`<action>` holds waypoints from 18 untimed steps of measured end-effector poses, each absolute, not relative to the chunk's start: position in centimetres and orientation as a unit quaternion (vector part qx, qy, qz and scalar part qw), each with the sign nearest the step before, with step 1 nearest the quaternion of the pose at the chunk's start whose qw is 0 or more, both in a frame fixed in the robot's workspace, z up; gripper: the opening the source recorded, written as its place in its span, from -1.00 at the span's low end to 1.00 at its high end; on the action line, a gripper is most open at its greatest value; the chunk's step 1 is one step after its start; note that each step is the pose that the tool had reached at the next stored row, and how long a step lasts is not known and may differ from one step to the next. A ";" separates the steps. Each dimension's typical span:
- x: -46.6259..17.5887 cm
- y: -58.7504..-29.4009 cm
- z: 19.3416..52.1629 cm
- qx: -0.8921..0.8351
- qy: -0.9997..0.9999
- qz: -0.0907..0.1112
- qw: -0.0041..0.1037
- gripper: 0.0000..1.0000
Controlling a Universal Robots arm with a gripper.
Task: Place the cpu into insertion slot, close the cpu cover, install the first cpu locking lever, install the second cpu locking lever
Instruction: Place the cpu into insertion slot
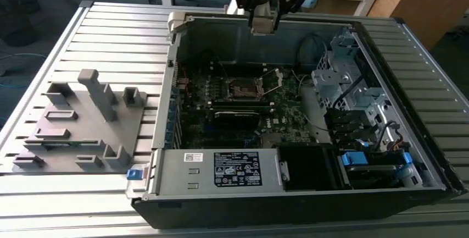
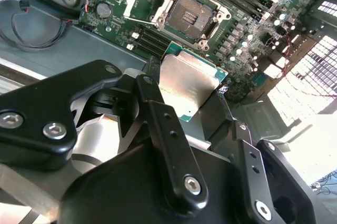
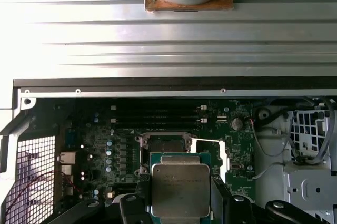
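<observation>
The jaws are shut tight on the cpu [image 2: 192,84]. In the exterior view the open slot [image 1: 245,88] sits mid-picture, well below the jaws, which are near the top edge.

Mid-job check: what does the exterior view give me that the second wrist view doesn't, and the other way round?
Exterior view adds: the whole open computer case on the slatted table, the grey fixture block at the exterior view's left, and the gripper high above the case. Second wrist view adds: the cpu clamped in the gripper, apart from the board, and the bare recessed centre of the insertion slot. Both share: the gripper, the green motherboard and the insertion slot.
</observation>
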State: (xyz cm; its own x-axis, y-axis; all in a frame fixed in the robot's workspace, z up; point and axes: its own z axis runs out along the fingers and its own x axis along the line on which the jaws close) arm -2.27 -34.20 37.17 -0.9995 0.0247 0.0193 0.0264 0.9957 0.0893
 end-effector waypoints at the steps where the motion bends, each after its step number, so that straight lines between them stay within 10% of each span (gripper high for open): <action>1: -2.3 -34.2 37.2 -0.013 -0.999 -0.045 0.009 0.08; 18: -2.3 -34.2 36.9 -0.013 -0.999 -0.045 0.009 0.08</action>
State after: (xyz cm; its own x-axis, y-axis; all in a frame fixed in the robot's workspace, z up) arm -2.28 -34.20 36.94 -0.9995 0.0248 0.0194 0.0264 0.9957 0.0892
